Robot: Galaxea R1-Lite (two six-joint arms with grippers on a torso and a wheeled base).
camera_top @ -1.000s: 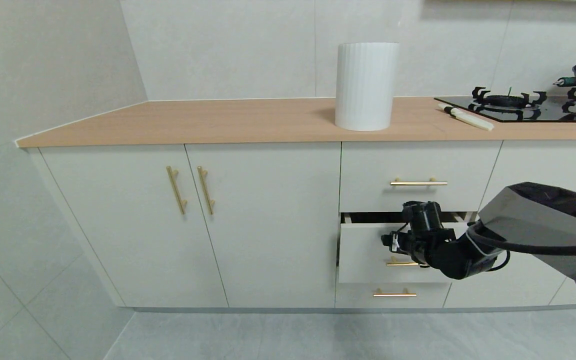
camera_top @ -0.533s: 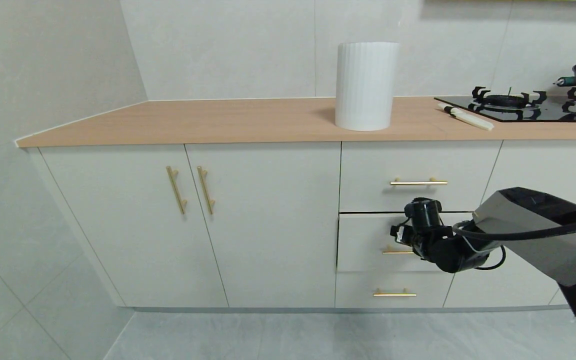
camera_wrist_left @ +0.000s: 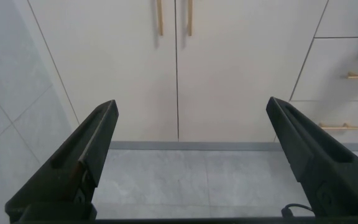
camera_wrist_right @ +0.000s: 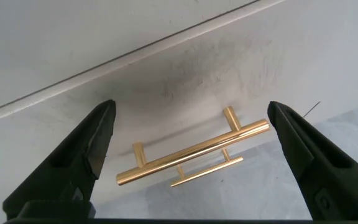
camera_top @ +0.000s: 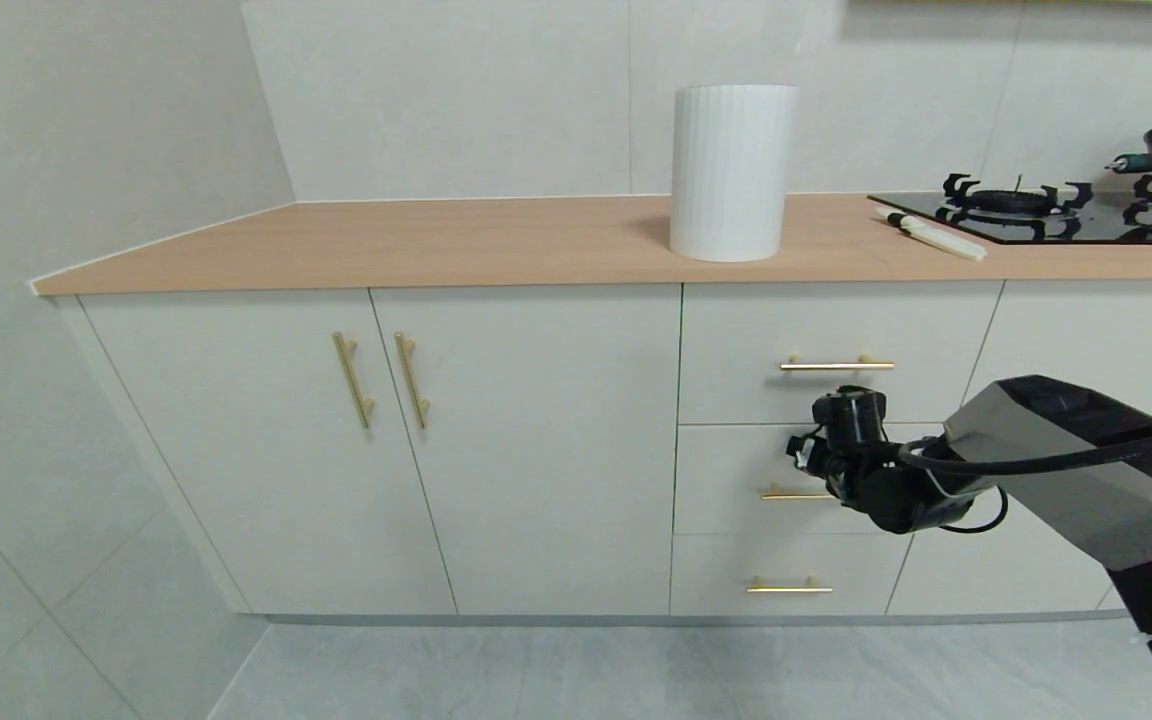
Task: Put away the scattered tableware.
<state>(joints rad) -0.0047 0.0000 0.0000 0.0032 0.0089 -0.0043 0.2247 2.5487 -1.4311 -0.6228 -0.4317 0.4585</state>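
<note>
Wooden countertop (camera_top: 436, 245) bears a cream, black-tipped utensil (camera_top: 931, 236).

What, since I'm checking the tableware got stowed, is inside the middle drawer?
Nothing of the inside shows: the middle drawer is shut, its front covering any contents. Only its gold handle is visible, with the open right hand before it.

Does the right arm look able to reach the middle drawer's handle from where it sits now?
Probably yes: the right end effector is open and directly faces the middle drawer's gold handle, with nothing between them.
</note>
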